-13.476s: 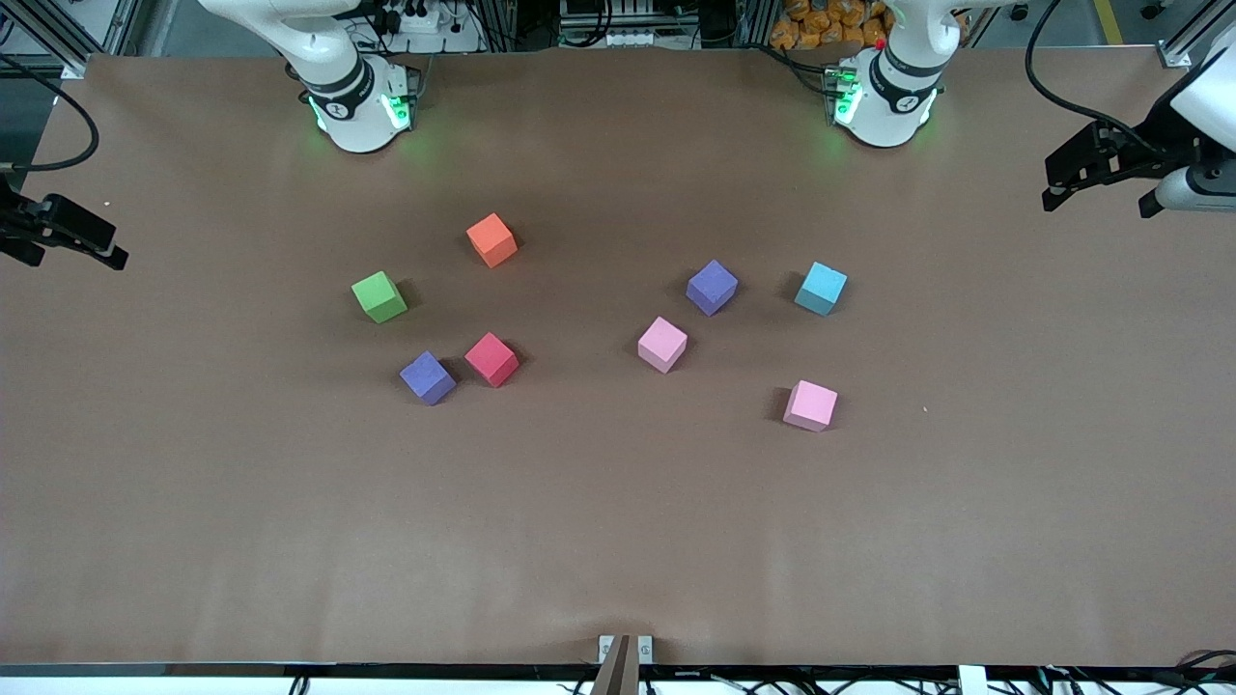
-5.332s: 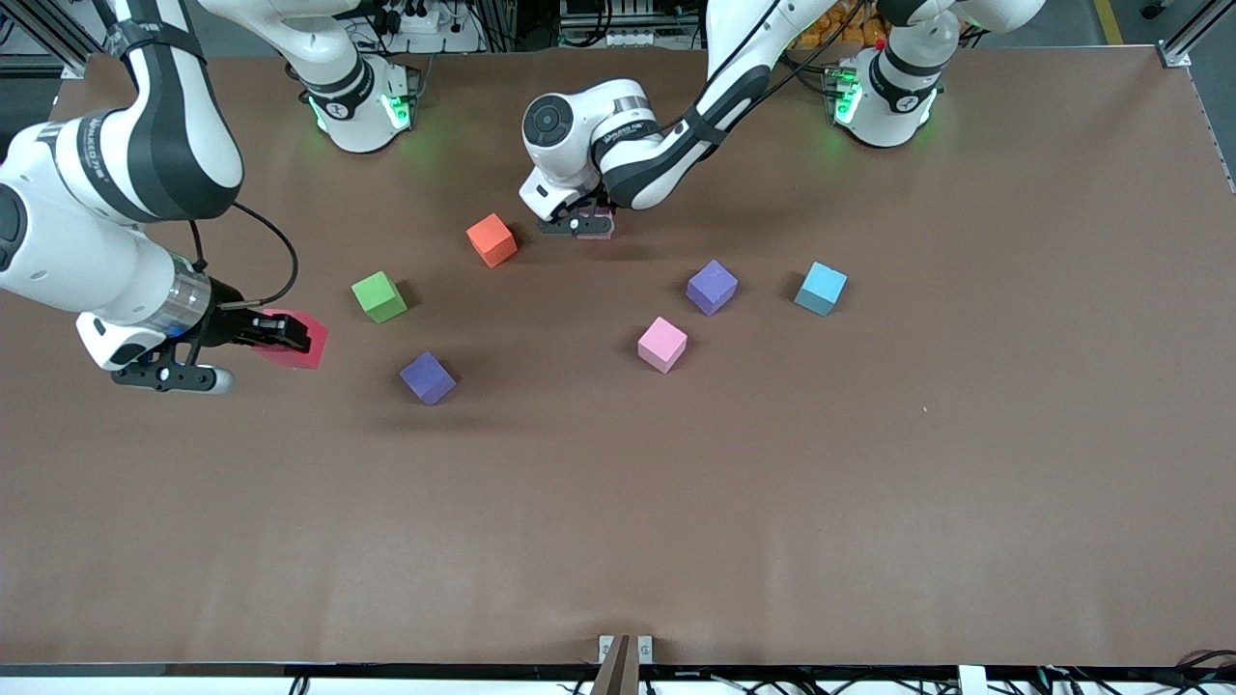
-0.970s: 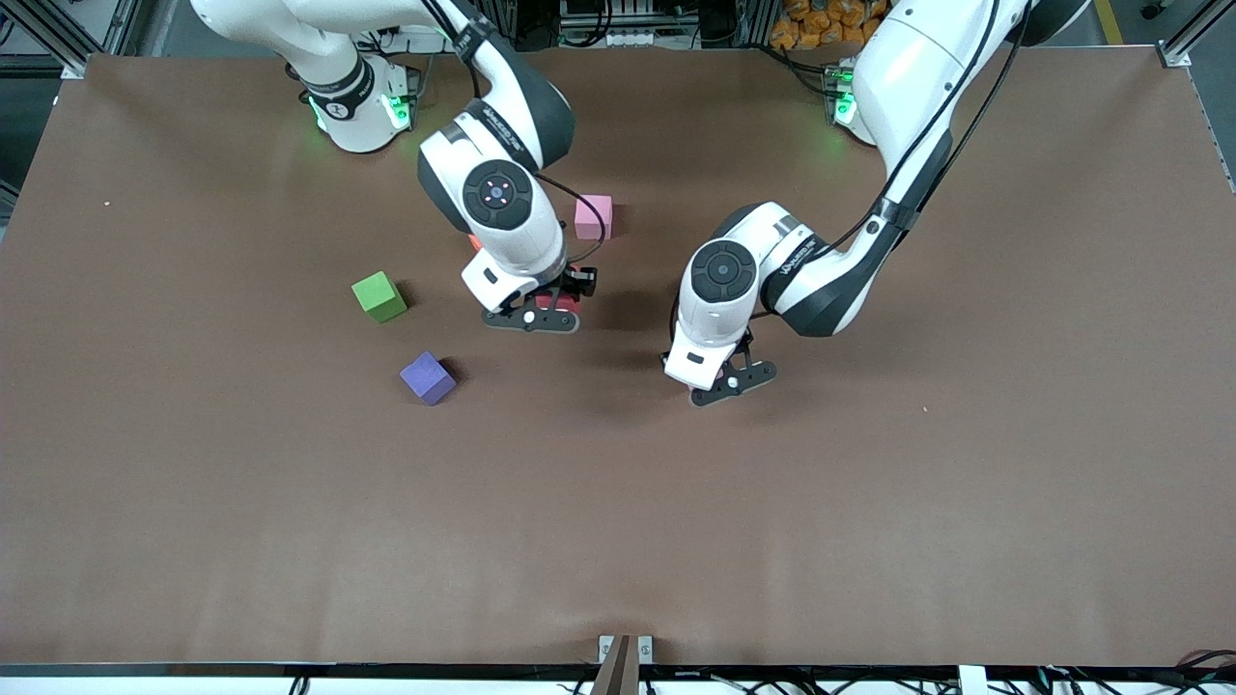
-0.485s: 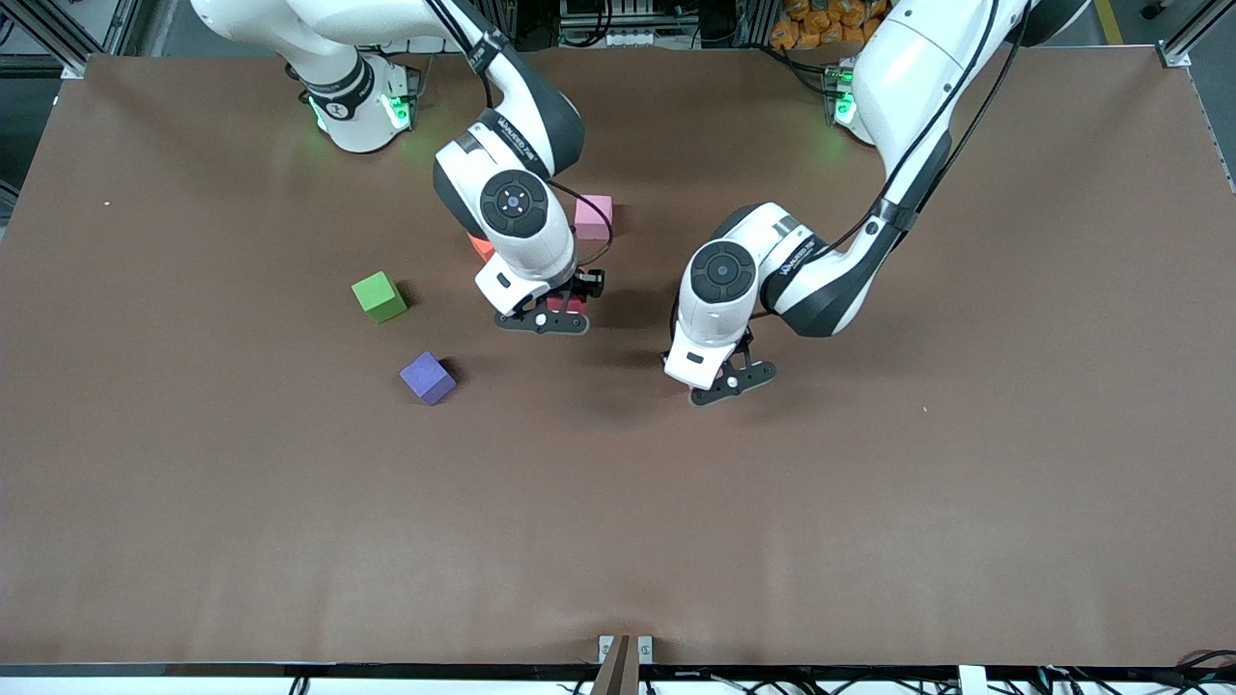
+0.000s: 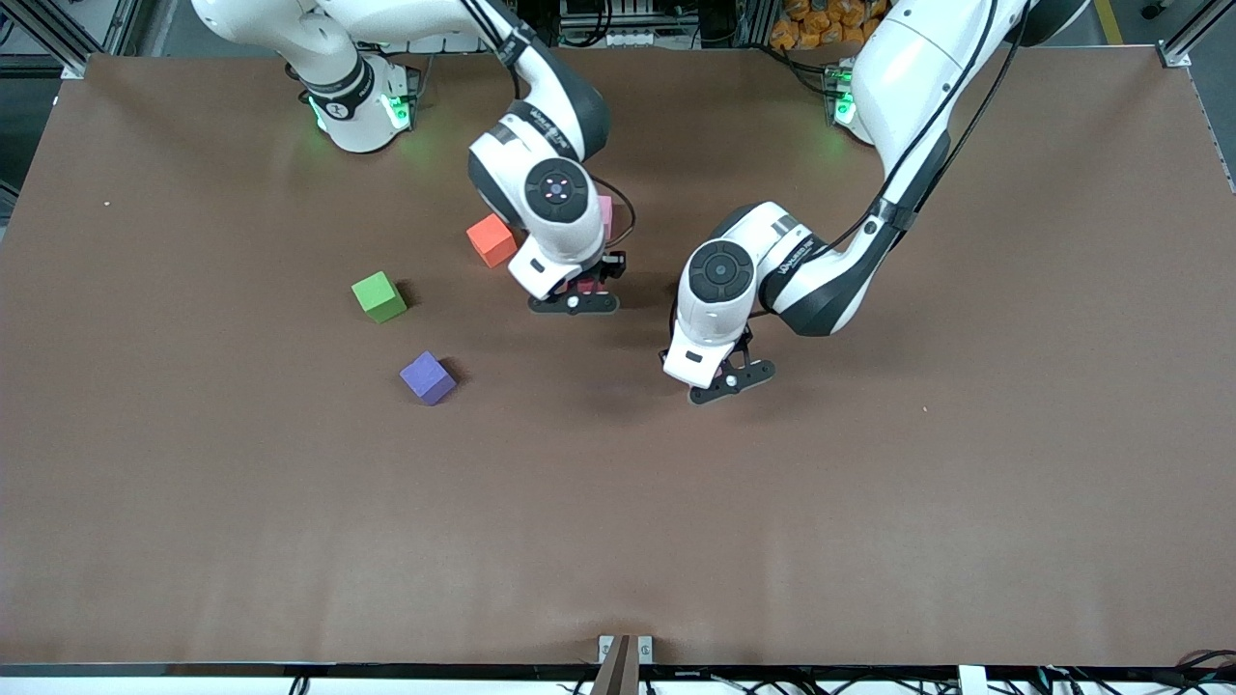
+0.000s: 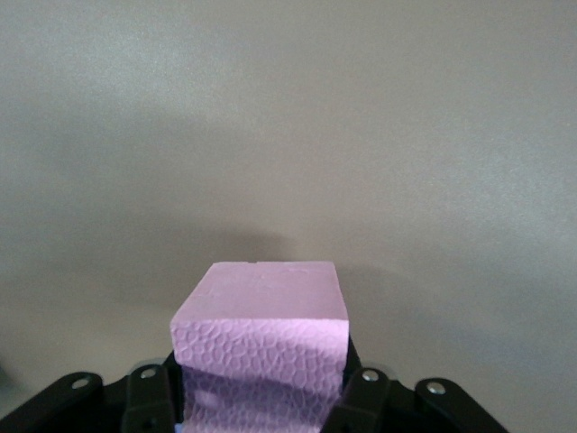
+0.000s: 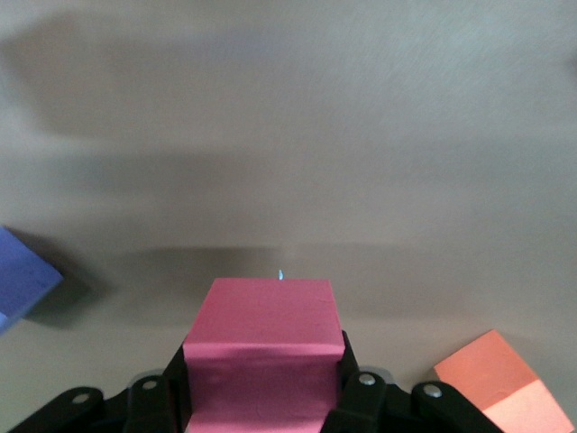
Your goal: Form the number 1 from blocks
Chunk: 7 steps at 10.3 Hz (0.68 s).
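Observation:
My right gripper [image 5: 577, 292] [image 7: 263, 397] is shut on the crimson red block [image 7: 263, 347], low over the table beside the orange cube. A light pink block [image 5: 606, 214] rests on the table just past it, mostly hidden by the right wrist. My left gripper [image 5: 722, 376] [image 6: 261, 397] is shut on the second light pink block [image 6: 261, 329], low over the middle of the table. One purple block [image 5: 427, 377] lies nearer the front camera, toward the right arm's end. Another purple block [image 7: 22, 280] shows only at the edge of the right wrist view.
An orange cube [image 5: 491, 239] [image 7: 505, 379] sits close beside the right gripper. A green cube [image 5: 379, 296] lies toward the right arm's end. The left arm's forearm [image 5: 821, 280] stretches low over the table's middle and hides what is under it.
The right gripper has carried the red block toward the placed pink block, now covering most of it and uncovering the orange cube. The left arm has stayed still.

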Each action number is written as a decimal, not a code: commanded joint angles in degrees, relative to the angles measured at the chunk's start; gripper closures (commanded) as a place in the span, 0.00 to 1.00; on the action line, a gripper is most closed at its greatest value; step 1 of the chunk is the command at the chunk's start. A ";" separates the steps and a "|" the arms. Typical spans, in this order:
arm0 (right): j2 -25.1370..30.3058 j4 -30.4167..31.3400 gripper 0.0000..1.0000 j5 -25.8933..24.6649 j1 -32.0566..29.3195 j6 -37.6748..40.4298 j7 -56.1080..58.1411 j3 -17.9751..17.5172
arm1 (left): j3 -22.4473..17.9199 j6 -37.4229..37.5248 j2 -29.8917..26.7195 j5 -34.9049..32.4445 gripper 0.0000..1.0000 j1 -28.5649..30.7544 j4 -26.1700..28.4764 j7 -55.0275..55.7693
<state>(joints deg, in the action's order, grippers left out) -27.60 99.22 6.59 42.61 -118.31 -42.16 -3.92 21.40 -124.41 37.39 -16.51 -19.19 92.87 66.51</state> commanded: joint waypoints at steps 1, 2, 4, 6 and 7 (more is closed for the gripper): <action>-0.52 1.58 1.00 -0.61 1.77 -0.08 0.06 0.31 | 0.40 1.01 -0.56 1.12 1.00 0.56 0.12 -1.38; -0.09 2.99 1.00 -0.70 2.21 -0.52 0.06 0.31 | 0.40 1.10 -0.65 1.12 1.00 0.65 0.12 -2.08; 0.70 5.97 1.00 -0.70 2.47 -2.26 0.06 0.40 | 0.40 1.10 -0.48 1.21 1.00 0.56 0.12 -2.35; 2.90 11.68 1.00 -0.70 2.56 -8.14 0.06 0.31 | 0.40 1.10 -0.48 1.21 1.00 0.56 0.12 -2.35; 2.73 11.79 1.00 -0.70 2.56 -8.51 -0.02 0.31 | 0.40 1.10 -0.48 1.21 1.00 0.47 0.12 -2.35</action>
<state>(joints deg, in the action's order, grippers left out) -27.89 107.13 6.55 44.69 -124.93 -42.14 -3.90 21.40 -124.11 37.39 -16.51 -19.11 92.87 65.67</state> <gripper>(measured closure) 0.396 0.405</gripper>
